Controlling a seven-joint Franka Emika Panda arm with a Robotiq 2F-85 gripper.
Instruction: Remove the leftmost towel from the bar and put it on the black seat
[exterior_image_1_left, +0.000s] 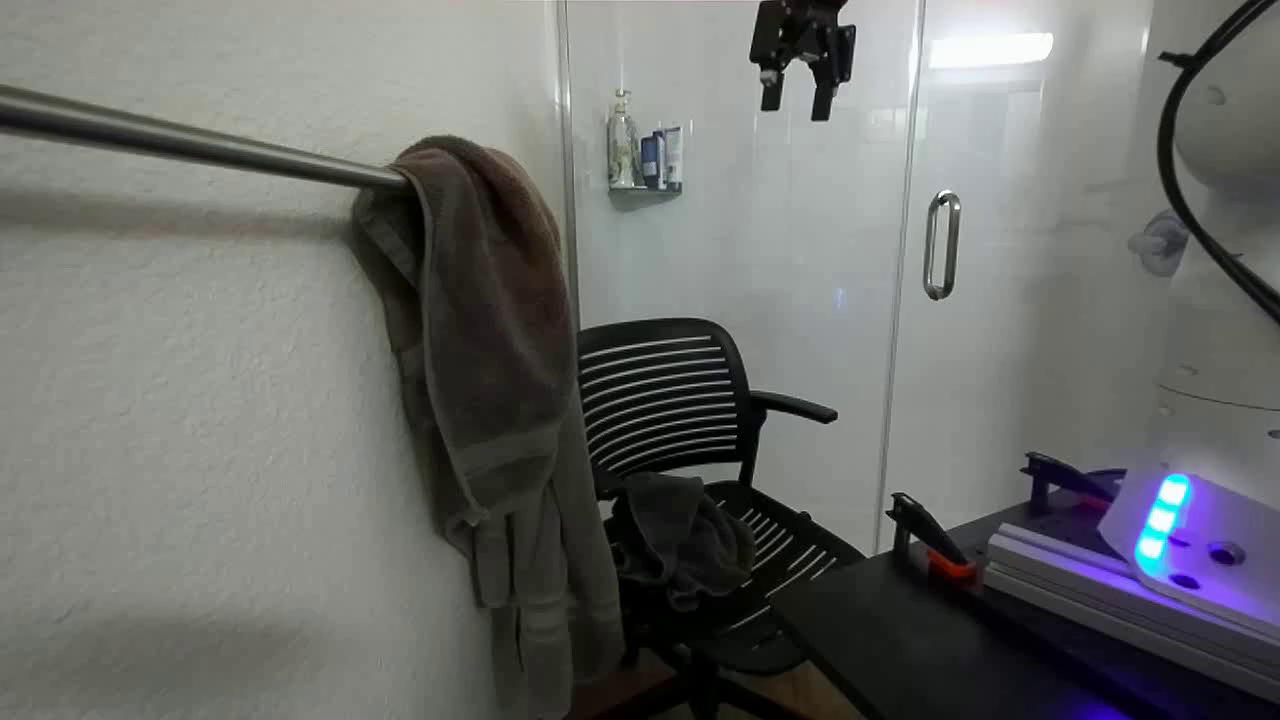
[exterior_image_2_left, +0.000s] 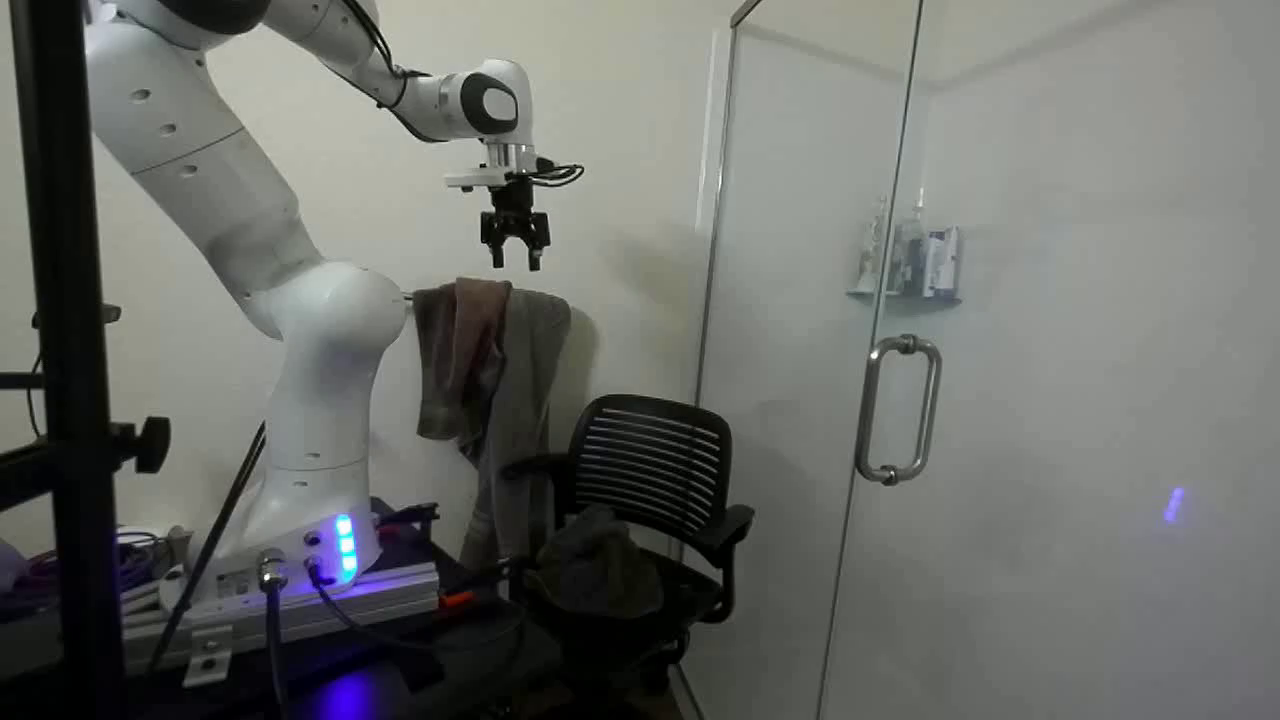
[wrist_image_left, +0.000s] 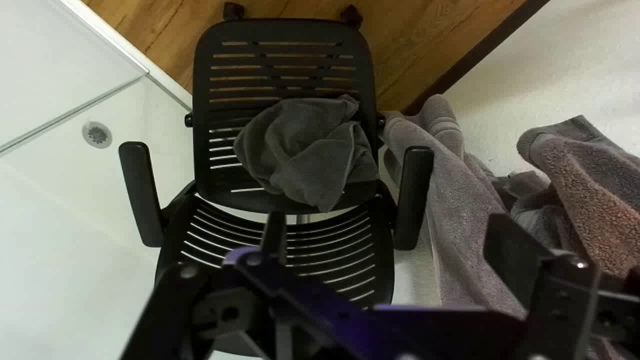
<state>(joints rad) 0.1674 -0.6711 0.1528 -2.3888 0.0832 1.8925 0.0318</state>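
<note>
The darker brown-grey towel (exterior_image_1_left: 500, 300) hangs over the bar (exterior_image_1_left: 200, 138), and it is the leftmost towel (exterior_image_2_left: 462, 350) in an exterior view. It also shows at the right of the wrist view (wrist_image_left: 595, 200). The paler grey, longer towel (exterior_image_2_left: 525, 400) hangs beside it. A crumpled dark grey towel (exterior_image_1_left: 680, 540) lies on the black seat (exterior_image_1_left: 790, 545), and shows there in the wrist view (wrist_image_left: 305, 150). My gripper (exterior_image_1_left: 796, 108) is open and empty, pointing down. It hangs above the towels in an exterior view (exterior_image_2_left: 516, 262), apart from them.
The chair's armrests (wrist_image_left: 417, 200) stick up beside the seat, one near the hanging towels. A black table (exterior_image_1_left: 900, 640) with clamps (exterior_image_1_left: 925, 535) carries the robot base. A glass shower door with a metal handle (exterior_image_1_left: 941, 245) and a small bottle shelf (exterior_image_1_left: 645, 188) stand behind the chair.
</note>
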